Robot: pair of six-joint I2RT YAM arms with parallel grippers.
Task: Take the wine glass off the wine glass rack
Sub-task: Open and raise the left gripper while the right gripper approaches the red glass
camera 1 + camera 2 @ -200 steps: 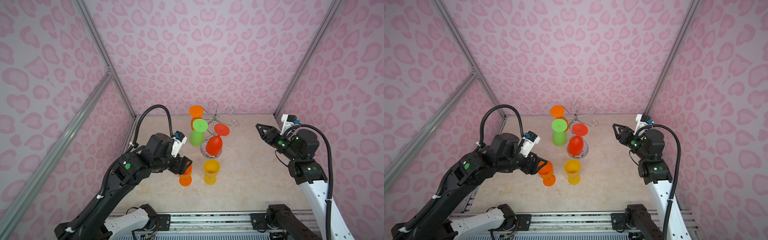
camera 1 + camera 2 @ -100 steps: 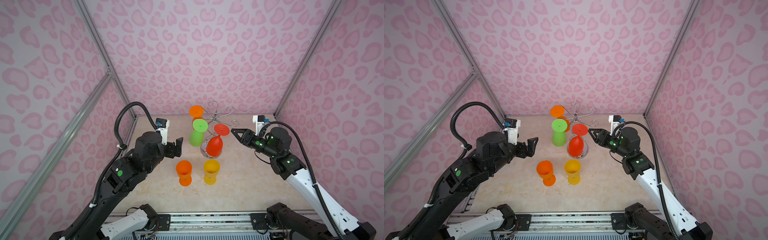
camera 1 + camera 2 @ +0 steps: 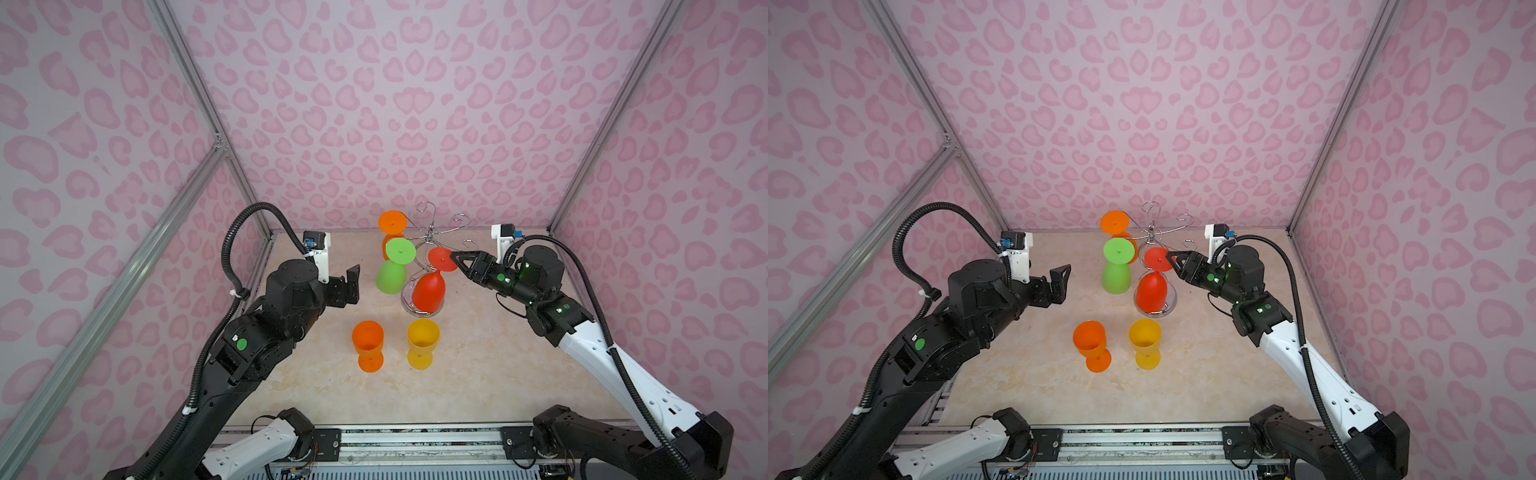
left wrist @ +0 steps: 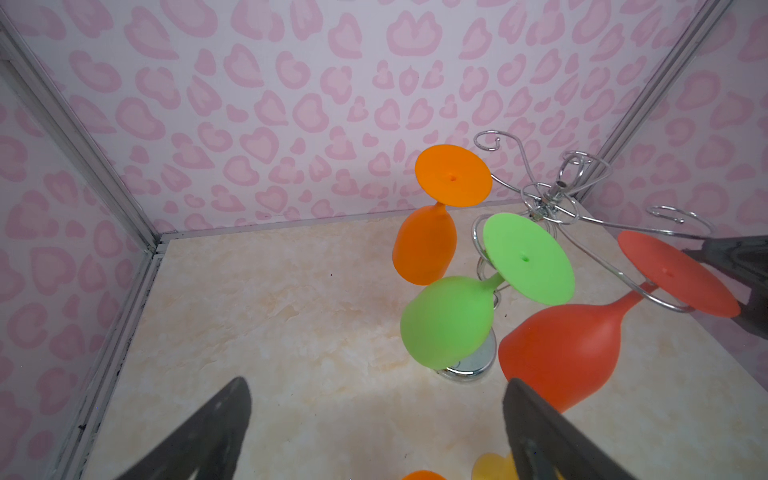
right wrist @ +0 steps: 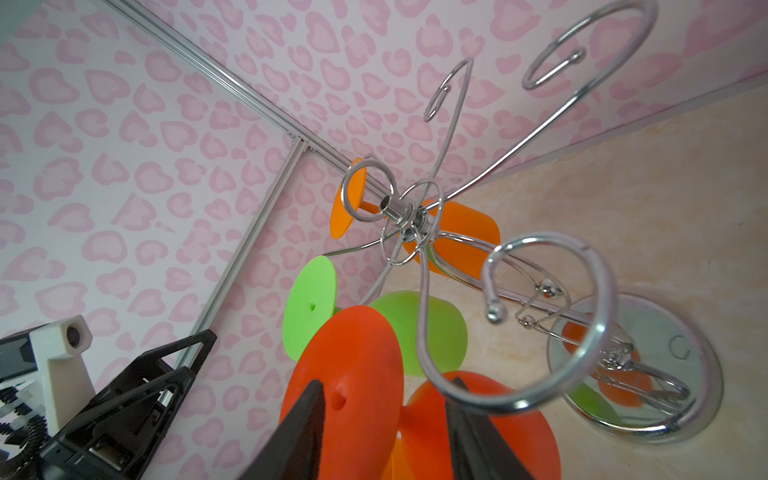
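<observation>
- The wine glass rack [image 3: 432,236] on the counter [image 3: 478,365] carries, upside down, an orange glass [image 3: 392,222], a green glass [image 3: 391,276] and a red glass [image 3: 430,291].
- The right claw [image 3: 455,261], jaws apart, is at the red glass's foot.
- The left claw [image 3: 353,284] gapes, empty.
- An orange goblet [image 3: 368,337] and a yellow goblet [image 3: 423,334] stand upright nearby.

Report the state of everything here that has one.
wine glass rack: upright, three glasses hanging.
red glass: hanging upside down.
green glass: hanging upside down.
rear orange glass: hanging upside down.
front orange glass: upright on table.
yellow glass: upright on table.
left end effector: open, empty.
right end effector: open, at the red glass's foot.
</observation>
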